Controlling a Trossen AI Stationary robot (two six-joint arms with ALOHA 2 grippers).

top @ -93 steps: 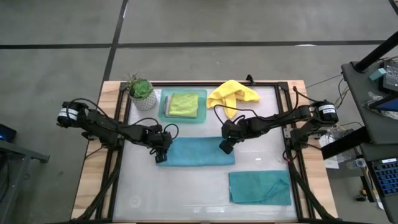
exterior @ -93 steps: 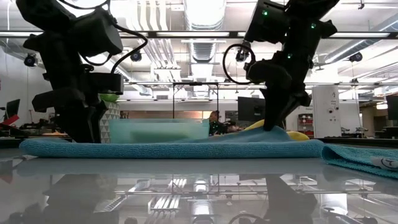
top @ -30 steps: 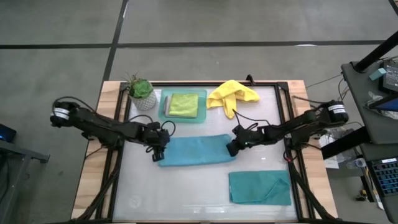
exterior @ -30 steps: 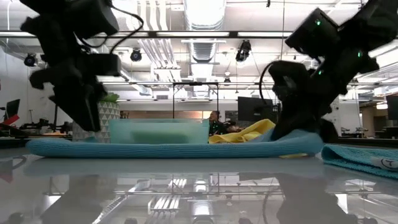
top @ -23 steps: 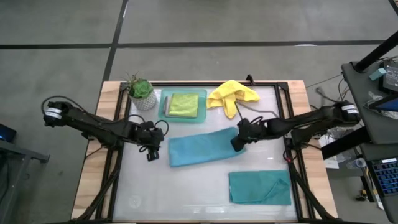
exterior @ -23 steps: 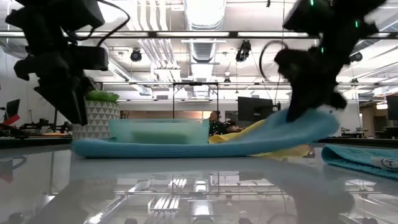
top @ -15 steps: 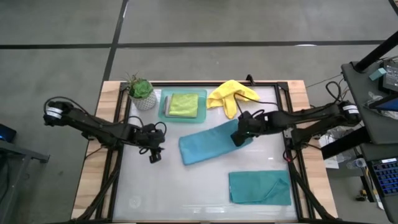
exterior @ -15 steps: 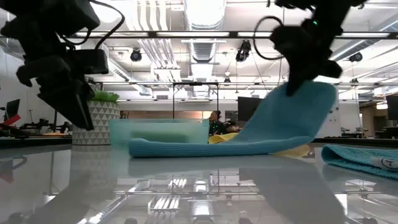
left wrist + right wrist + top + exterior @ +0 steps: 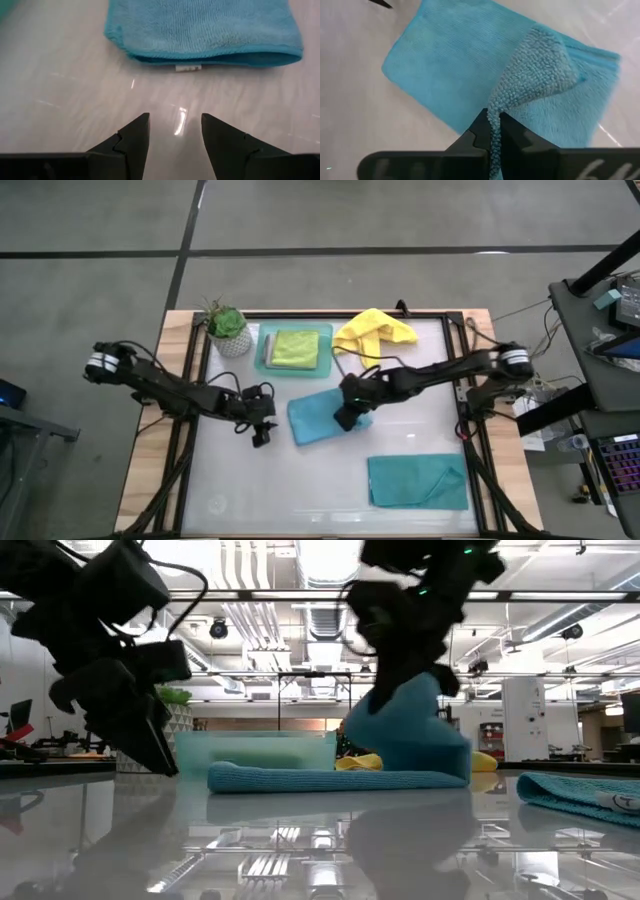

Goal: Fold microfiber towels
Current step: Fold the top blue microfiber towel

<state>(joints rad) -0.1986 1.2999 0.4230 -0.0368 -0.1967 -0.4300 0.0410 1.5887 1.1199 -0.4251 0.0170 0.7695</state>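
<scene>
While right gripper (image 9: 345, 418) jaws pinch teal towel (image 9: 318, 416) edge mid-surface, carrying it over lower half — early release risks crooked, bunched fold; left gripper (image 9: 262, 435) jaws parted, empty, just beside towel.

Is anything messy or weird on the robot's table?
The yellow towel lies crumpled at the table's far edge, not folded flat. The teal towel in the middle is half folded, one end pinched up by the right gripper.
</scene>
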